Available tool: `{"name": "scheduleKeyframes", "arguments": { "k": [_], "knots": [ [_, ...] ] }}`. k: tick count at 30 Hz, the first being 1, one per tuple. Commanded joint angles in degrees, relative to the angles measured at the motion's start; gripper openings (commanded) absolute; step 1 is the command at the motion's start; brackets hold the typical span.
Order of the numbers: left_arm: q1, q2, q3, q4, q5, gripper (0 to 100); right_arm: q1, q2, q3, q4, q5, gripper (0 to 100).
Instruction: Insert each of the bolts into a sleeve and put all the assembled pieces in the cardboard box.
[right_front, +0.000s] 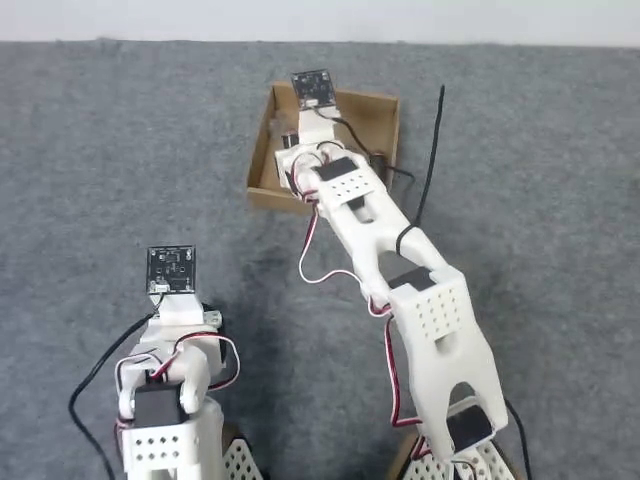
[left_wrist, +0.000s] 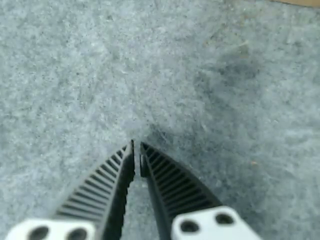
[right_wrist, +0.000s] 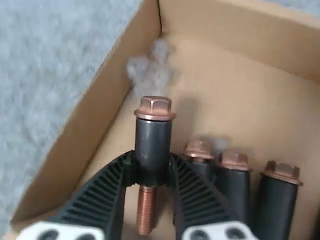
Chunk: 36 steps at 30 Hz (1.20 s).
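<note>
Left arm (right_front: 165, 395): folded back close to its own base, wrist pointing down at the table. Left gripper (left_wrist: 136, 148): its 2 ribbed fingers (left_wrist: 107, 182) meet at the tips, with nothing between them.

Right arm (right_front: 430, 310): stretched far forward from its base, wrist tilted downward. Right gripper (right_wrist: 152, 161): jaws clamped on a black sleeve (right_wrist: 152, 137), 1 finger on each side, gripping its lower half.

A grey felt surface (right_front: 120, 150) stretches back to a pale wall (right_front: 300, 18).
</note>
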Motion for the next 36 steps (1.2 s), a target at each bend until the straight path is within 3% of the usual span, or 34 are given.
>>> {"name": "scheduleKeyframes", "arguments": {
  "k": [1, 4, 6, 16, 36],
  "knots": [
    [-0.2, -1.1, -0.8, 0.3, -0.5, 2, 0.1, -1.0, -7.2, 5.4, 1.8, 7.0],
    [-0.2, -1.1, -0.8, 0.3, -0.5, 2, 0.3, -0.4, -7.8, 7.3, 1.8, 17.6],
    [-0.2, -1.1, -0.8, 0.3, -0.5, 2, 0.4, -0.4, -7.8, 7.2, 1.8, 19.3],
    [-0.2, -1.1, -0.8, 0.3, -0.5, 2, 2.0, -3.5, -9.1, 8.8, 1.8, 0.2],
    [-0.2, -1.1, -0.8, 0.1, -0.5, 2, 4.2, -24.0, -9.0, 58.2, 2.2, 0.7]
  ]
}}
